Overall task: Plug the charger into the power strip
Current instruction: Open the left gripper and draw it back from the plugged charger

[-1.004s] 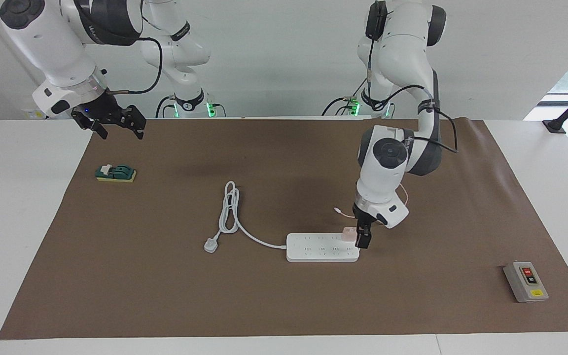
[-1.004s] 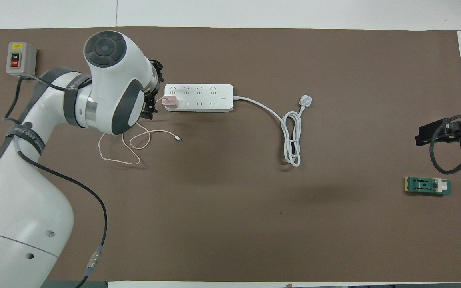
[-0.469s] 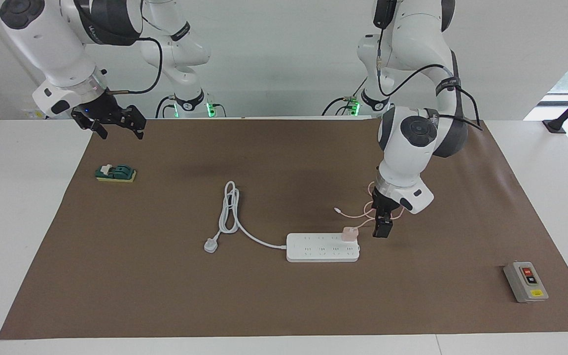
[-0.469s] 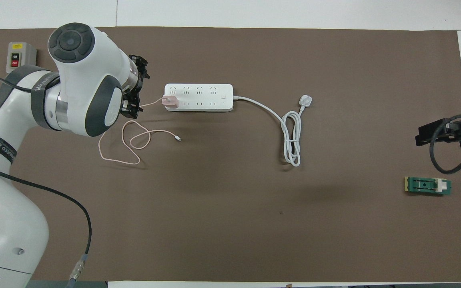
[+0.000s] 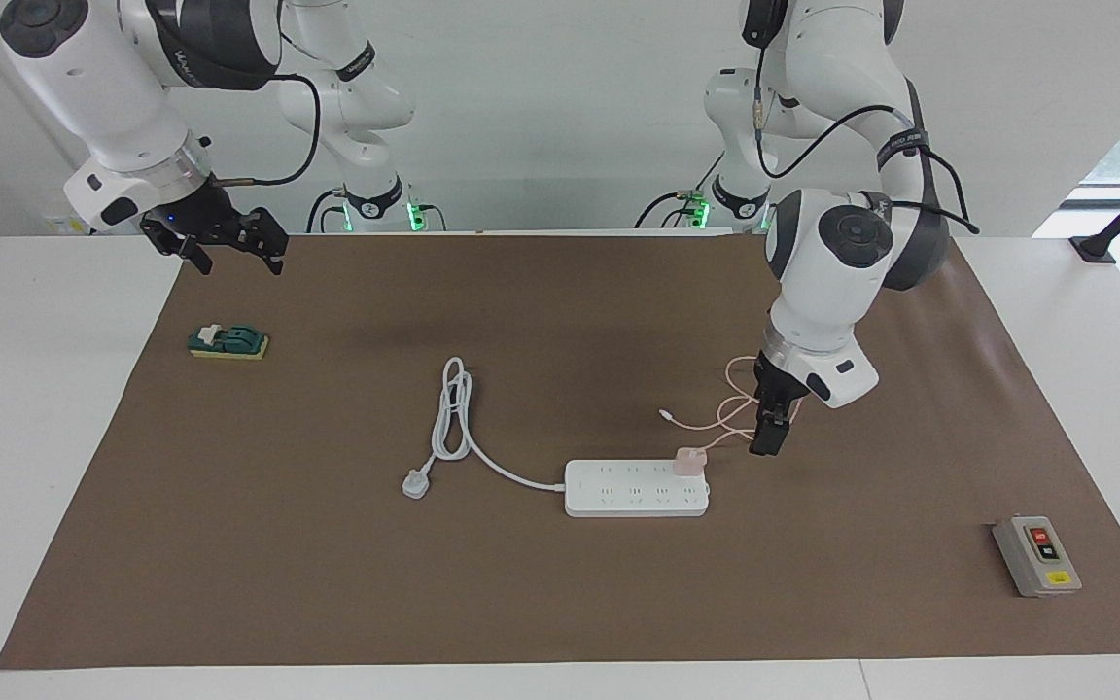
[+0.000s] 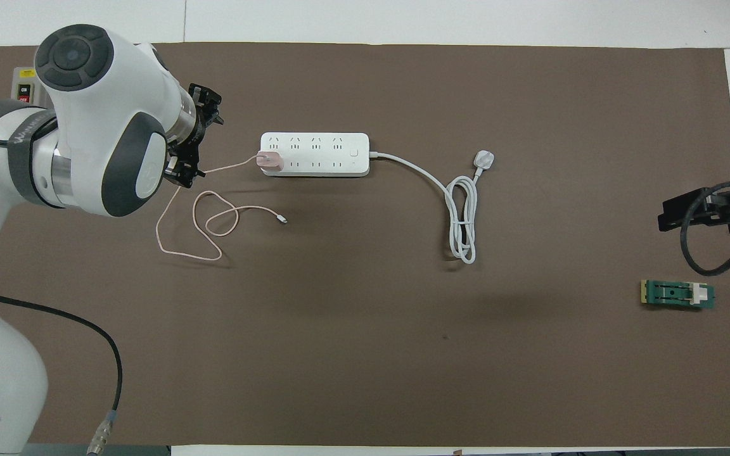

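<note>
Left end effector [image 5: 767,439] released, over mat [image 5: 560,583] beside charger [image 5: 688,461], seated at power strip [image 5: 633,498] end.

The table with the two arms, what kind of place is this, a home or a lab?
Most likely a robotics lab: two robot arms fixed at one table under a brown mat, with only test items laid out, a power strip, a grey switch box and a small green part.

Bright, even light; soft faint shadows; sharp focus throughout.

A robotics lab: two white arms [image 5: 822,262] at a papered table [image 5: 35,437].
</note>
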